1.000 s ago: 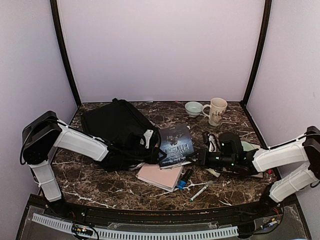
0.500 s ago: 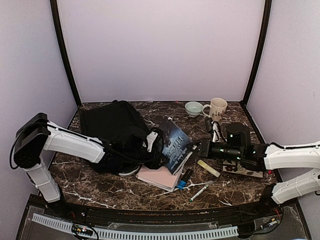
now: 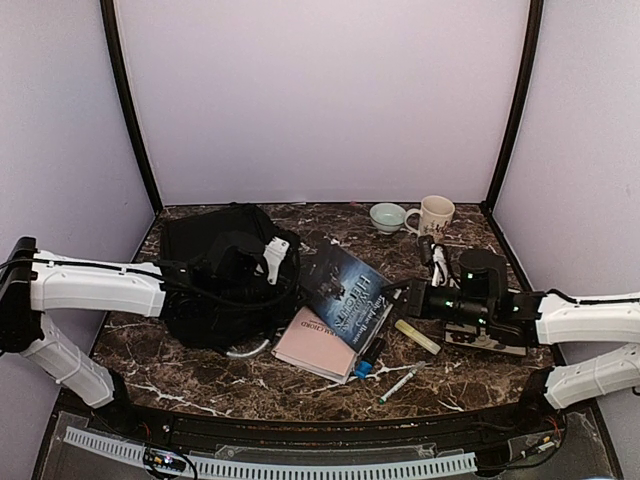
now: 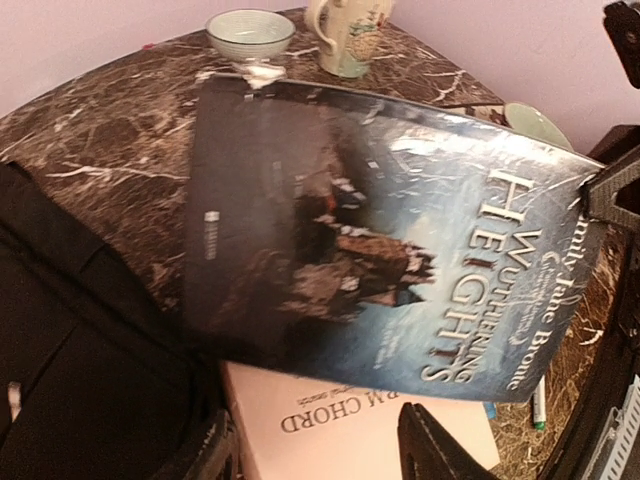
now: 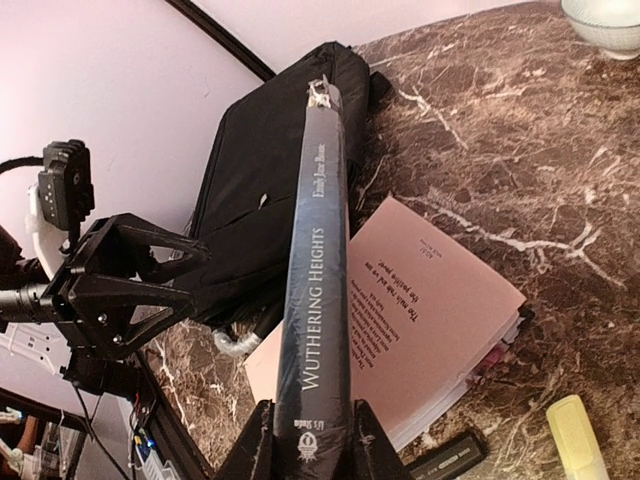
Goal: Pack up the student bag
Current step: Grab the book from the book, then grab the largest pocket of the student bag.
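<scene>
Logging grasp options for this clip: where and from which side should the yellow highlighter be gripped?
Probably across its middle, from straight above. The yellow highlighter lies flat on the marble table. It is long and narrow, and there seems to be bare stone along both long sides for the fingers.

From my seat I count one student bag (image 3: 215, 270), two books, Wuthering Heights (image 3: 345, 290) and a pink one (image 3: 322, 350), one mug (image 3: 432, 220), one small bowl (image 3: 387, 216) in plain view, one yellow highlighter (image 3: 416, 336) and one white pen (image 3: 402, 383) on the surface (image 3: 200, 370). Add one small blue item (image 3: 362, 369) and one dark stick-like thing (image 3: 373, 350) I can't identify.
</scene>
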